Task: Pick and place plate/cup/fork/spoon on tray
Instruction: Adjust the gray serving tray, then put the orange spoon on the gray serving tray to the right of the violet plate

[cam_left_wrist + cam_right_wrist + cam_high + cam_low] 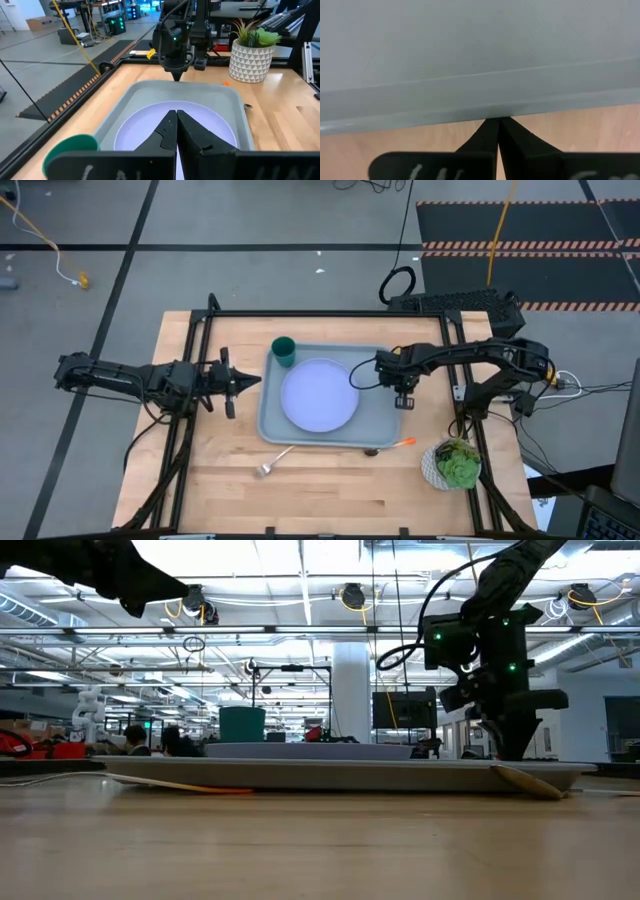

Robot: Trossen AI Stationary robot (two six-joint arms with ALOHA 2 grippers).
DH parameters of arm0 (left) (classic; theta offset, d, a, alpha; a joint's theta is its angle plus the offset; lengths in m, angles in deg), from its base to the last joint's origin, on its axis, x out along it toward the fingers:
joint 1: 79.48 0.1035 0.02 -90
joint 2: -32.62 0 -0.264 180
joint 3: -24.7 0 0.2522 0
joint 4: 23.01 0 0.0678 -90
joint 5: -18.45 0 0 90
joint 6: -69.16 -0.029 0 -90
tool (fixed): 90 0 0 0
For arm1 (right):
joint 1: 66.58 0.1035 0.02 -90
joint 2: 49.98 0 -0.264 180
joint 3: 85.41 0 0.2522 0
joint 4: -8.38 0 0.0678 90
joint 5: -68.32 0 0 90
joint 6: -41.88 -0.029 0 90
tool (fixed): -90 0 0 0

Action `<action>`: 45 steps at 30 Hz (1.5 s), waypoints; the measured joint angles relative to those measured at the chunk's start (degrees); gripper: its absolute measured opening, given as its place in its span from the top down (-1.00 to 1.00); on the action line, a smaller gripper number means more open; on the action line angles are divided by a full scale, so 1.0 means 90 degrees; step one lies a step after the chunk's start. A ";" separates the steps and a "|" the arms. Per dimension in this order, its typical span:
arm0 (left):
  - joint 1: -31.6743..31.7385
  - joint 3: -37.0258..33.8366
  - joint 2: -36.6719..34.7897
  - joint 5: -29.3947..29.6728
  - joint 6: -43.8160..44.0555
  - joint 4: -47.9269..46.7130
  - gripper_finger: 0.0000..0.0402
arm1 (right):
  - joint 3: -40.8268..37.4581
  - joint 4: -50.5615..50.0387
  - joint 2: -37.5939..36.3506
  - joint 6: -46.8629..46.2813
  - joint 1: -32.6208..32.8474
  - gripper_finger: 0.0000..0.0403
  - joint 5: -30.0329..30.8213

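Note:
The grey-blue tray [375, 390] lies mid-table with the pale lavender plate [320, 395] flat on it. The dark green cup [284, 350] stands at the tray's far left corner. One utensil with a silver head [272, 463] lies on the table before the tray's near left corner. Another with an orange end [397, 444] lies by the near right corner. I cannot tell fork from spoon. My left gripper [255, 380] is shut and raised just left of the tray. My right gripper [405, 405] is shut, pointing down at the tray's right rim. My right gripper's shut fingertips stand at the outer edge of the tray's right rim [492, 112], coming from above and pointing down. I cannot tell whether they touch the rim.
A white patterned pot with a green plant [455, 463] stands near the table's near right corner. Black frame bars run along the table's far edge and both sides. Bare wood lies along the near edge.

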 joint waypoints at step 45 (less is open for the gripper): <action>0.0000 0.0005 0.0012 0.0325 0.0525 -0.0001 1.00 | 0.0965 -0.0956 -0.0309 -0.3392 0.4060 1.00 -0.0662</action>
